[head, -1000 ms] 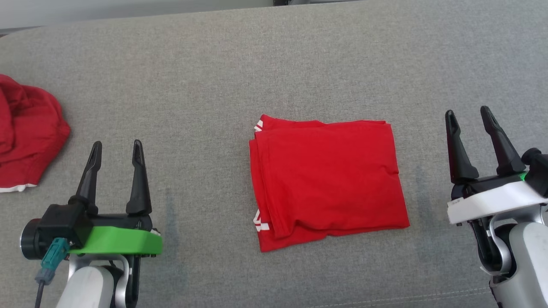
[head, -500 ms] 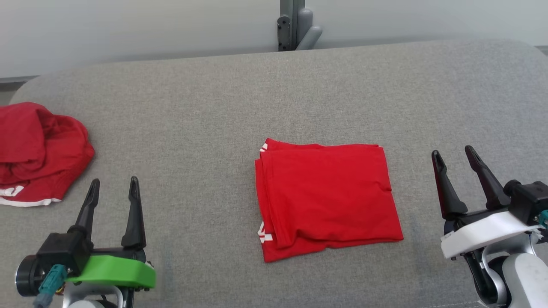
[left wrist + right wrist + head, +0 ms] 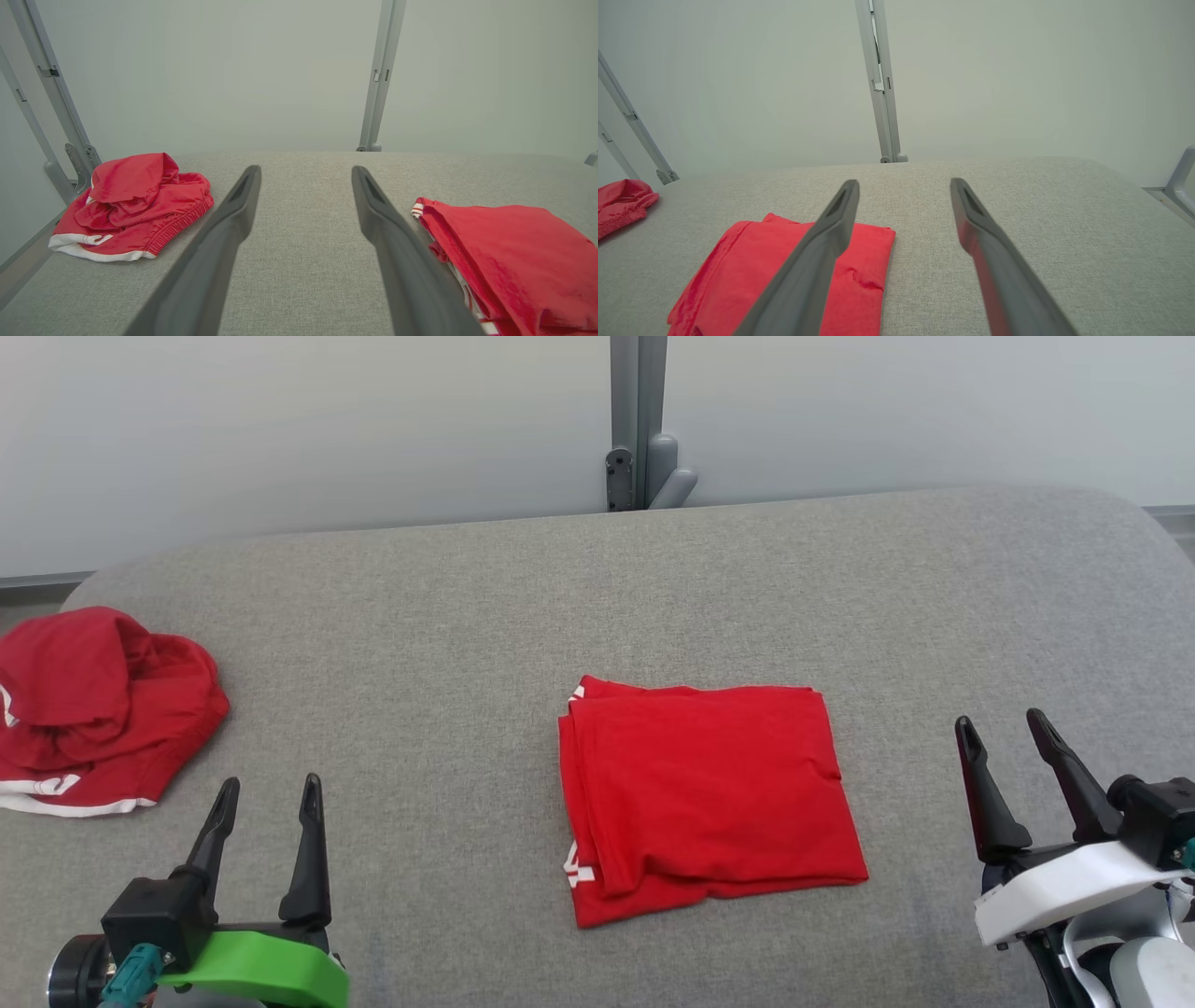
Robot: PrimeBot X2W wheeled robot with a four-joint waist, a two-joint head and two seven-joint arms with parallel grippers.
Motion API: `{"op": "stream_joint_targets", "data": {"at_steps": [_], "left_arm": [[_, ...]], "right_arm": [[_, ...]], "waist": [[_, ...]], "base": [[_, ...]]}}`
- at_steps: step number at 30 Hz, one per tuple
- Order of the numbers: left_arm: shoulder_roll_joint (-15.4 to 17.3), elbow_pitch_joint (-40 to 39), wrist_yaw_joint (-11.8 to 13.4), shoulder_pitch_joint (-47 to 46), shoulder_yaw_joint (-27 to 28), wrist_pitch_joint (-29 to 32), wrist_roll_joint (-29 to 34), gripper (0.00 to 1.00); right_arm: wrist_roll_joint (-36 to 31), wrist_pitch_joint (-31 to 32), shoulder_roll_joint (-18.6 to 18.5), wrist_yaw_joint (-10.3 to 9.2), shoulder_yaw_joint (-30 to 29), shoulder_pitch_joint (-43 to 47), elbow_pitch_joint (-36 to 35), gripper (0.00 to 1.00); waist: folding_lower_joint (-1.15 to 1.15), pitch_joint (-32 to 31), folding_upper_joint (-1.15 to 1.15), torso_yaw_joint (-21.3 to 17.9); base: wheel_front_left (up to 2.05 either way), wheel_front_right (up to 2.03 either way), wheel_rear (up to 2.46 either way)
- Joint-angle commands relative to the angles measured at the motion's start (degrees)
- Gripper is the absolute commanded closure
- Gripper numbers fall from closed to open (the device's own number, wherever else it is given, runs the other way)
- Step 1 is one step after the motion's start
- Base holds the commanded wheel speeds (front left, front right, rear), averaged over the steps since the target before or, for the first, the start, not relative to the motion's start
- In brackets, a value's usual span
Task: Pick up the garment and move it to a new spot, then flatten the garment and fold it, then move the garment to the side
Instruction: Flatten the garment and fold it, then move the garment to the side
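Claws first: left gripper (image 3: 270, 784) and right gripper (image 3: 999, 721) both stand released, fingers spread, nothing between them, each held over the grey padded table (image 3: 420, 644).

Folded red garment (image 3: 709, 793) lies flat mid-table. From it, the left gripper sits at about 9 o'clock and the right gripper at about 3 o'clock, both well apart from the cloth. Second red garment (image 3: 93, 700), crumpled, lies farther out toward 10 o'clock, near the table's edge.

Judgement: folding looks done; the step left is shifting the stack aside. To do it well, come in low at a thick edge, pinch through every layer rather than the top one alone, and move gently so the fold holds. Loose layers at the 7 o'clock corner may splay.
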Motion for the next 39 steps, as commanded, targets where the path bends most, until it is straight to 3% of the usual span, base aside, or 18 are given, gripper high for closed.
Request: {"op": "stream_joint_targets", "data": {"at_steps": [1, 31, 39], "left_arm": [[0.5, -0.2, -0.1, 0.7, 0.0, 0.1, -0.5, 0.0], [1.2, -0.1, 0.4, -1.4, -0.8, -0.1, -0.7, 0.0], [1.3, -1.3, 0.1, -4.7, -1.3, -0.6, 0.1, 0.0]], "right_arm": [[-0.4, 0.2, 0.2, 0.0, -0.2, 0.8, -0.4, 0.0], [-0.4, 0.4, 0.6, 0.0, -0.8, -0.4, -0.1, 0.0], [-0.4, 1.5, -0.5, 0.0, 1.2, -3.2, 1.9, 0.0]], "waist": [[0.0, -0.2, 0.0, -0.2], [0.0, 0.7, 0.0, 0.0], [0.0, 5.0, 0.0, 1.9]], "base": [[0.0, 0.0, 0.0], [0.0, 0.0, 0.0], [0.0, 0.0, 0.0]]}}
